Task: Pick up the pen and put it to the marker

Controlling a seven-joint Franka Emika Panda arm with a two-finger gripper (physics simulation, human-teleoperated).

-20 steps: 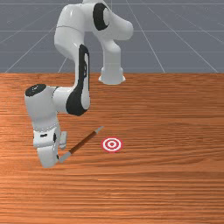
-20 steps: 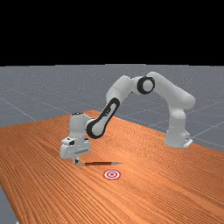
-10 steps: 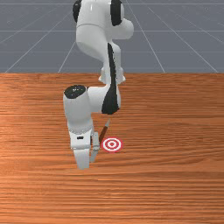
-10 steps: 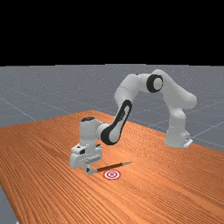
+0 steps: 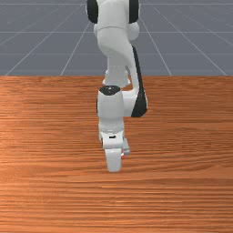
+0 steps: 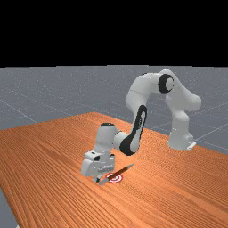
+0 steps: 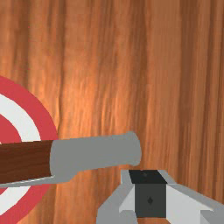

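In the far view my gripper is low over the table, its fingers together beside the pen's thick grey end. The brown pen with grey ends slants across the red-and-white round marker. Seen from the wrist, the gripper is shut, and the pen has its blunt grey end just past the fingertips, not between them; whether they touch I cannot tell. The brown barrel lies across the marker. In the front view my hand covers the pen and most of the marker.
The wooden table extends around the hand. At its far side in the front view stands the arm's base, with the arm reaching forward above the tabletop.
My hand has moved toward the front view's right, up to the marker. The pen's thick end has travelled with it while the pointed end shifted less, so the pen has swung around and now crosses the marker.
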